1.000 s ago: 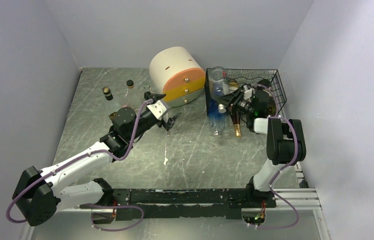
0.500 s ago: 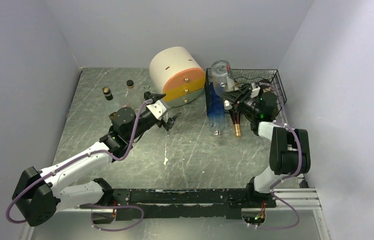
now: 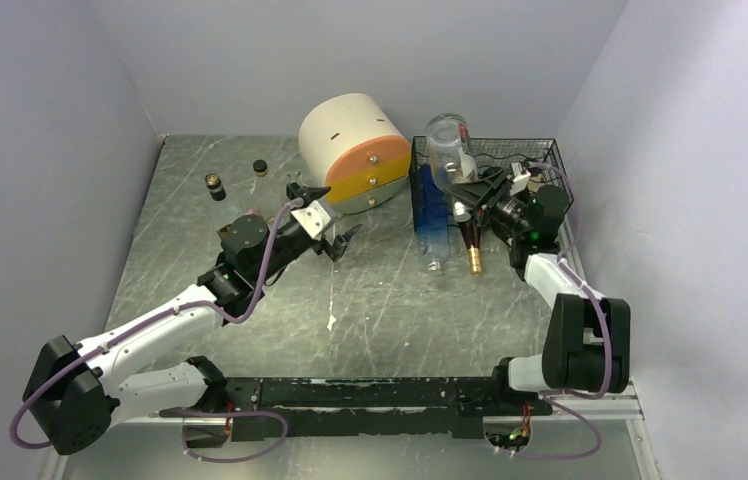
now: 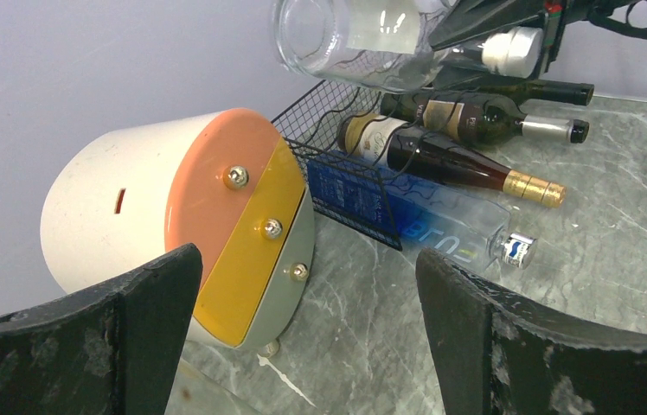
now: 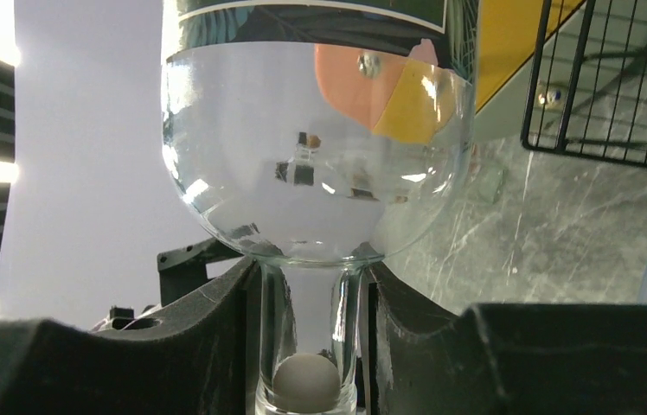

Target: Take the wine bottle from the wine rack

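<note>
The clear wine bottle is in the upper middle of the overhead view, tilted base-up over the left front corner of the black wire rack. The right fingers are clamped on its neck. The left fingers are spread wide and empty, facing the round drawer unit on the tabletop.

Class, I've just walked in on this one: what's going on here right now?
The right hand is shut on the neck of a clear glass bottle and holds it raised above the front corner of the black wire wine rack. A blue bottle and several dark bottles lie in the rack, necks poking out of its front. The left hand is open and empty, hovering in front of the round drawer unit.
</note>
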Robot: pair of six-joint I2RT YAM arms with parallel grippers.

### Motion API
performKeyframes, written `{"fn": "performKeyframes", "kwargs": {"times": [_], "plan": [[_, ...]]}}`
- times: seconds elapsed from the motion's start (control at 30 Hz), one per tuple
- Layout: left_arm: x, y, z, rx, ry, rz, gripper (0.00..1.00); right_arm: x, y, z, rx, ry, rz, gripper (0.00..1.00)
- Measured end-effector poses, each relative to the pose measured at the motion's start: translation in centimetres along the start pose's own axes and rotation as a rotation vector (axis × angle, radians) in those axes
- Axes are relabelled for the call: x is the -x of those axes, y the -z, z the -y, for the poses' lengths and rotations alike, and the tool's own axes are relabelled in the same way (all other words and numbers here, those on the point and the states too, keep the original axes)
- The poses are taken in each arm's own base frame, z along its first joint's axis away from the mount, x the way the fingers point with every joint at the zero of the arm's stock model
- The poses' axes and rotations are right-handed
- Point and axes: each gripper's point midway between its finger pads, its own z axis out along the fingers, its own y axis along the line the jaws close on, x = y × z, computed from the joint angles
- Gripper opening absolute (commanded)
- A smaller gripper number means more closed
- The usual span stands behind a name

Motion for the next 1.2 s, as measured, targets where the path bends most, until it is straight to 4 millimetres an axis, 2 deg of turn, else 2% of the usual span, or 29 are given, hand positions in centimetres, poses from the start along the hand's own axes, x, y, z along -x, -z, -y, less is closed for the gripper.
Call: {"fn": "performKeyframes", "kwargs": {"times": [0.4,0.57,0.73,0.9,1.2], "plan": [[0.0,0.0,0.0,0.000,0.000,0.000,0.97,-3.8,2.7,-1.5,-0.079,0.015,-0.066,0.00],[0.1,0.0,0.0,0.000,0.008,0.001,0.96,-6.4,3.7,-1.4,-0.113,-0.010,-0.111,0.00],[0.1,0.0,0.3,-0.012,0.016,0.003,0.96,-9.6,3.8,-0.4,-0.152,-0.052,-0.188,0.00],[-0.1,-0.3,2.3,-0.098,-0.010,0.004,0.97,-13.5,3.6,2.0,-0.216,-0.100,-0.277,0.00],[-0.3,0.4,8.4,-0.335,-0.143,0.043,0.99,-20.5,2.7,6.2,-0.336,-0.151,-0.479,0.00]]}}
